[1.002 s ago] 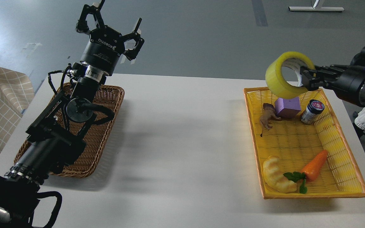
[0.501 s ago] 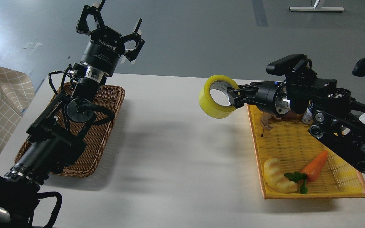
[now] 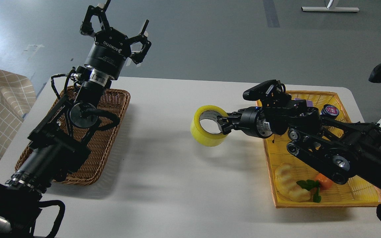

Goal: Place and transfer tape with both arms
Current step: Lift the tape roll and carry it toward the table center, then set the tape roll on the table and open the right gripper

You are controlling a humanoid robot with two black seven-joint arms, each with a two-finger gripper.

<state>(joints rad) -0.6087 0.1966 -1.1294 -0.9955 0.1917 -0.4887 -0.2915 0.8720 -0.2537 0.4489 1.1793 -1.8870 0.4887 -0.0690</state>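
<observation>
While the right gripper reaches toward 9 o'clock, clamped on the tape low over the white table, the left gripper is raised at 11 o'clock, fingers spread.

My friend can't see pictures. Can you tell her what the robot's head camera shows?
The right gripper holds the yellow tape over the middle of the white table. The left gripper waits open above a brown basket.
</observation>
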